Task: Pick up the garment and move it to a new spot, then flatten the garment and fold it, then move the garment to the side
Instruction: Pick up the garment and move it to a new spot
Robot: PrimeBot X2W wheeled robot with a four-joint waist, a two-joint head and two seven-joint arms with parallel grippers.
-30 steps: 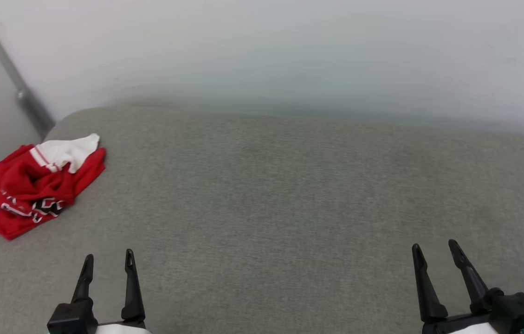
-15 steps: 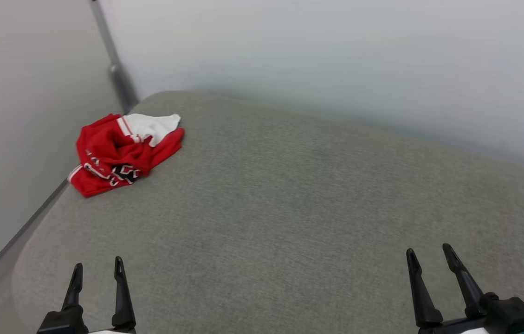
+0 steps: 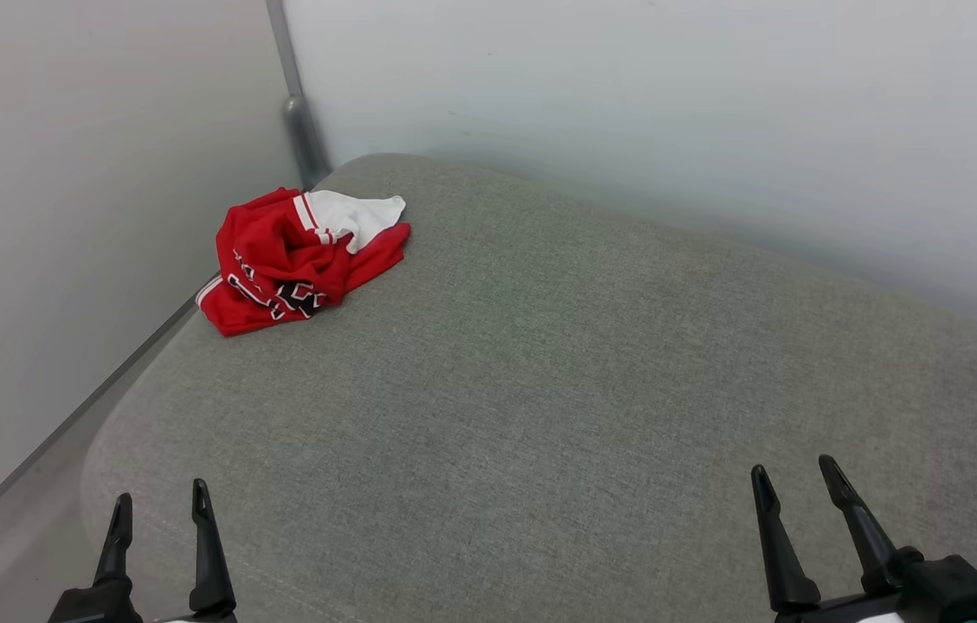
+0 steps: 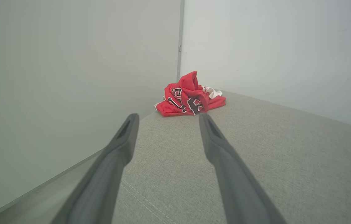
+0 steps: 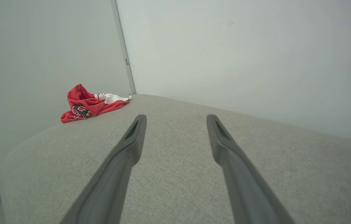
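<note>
Lying crumpled: the garment [image 3: 298, 260], a red heap with a white sleeve on top and black, white-edged lettering on the side facing the grippers.
Garment from left gripper: well ahead of the left gripper [image 3: 161, 491] and a little toward its right; in the left wrist view the heap sits just beyond the tips, nearer the right finger.
Garment from right gripper: far ahead of the right gripper [image 3: 792, 465] and well off to its left.
Left gripper state: fingers spread, nothing between them, over the near left corner of the grey cushion [image 3: 540, 363].
Right gripper state: fingers spread and empty, over the cushion's near right part.
Contact: neither gripper touches the garment.
Behind the garment: two pale walls [image 3: 626, 86] meet at a grey post [image 3: 298, 130] just beyond the heap.
</note>
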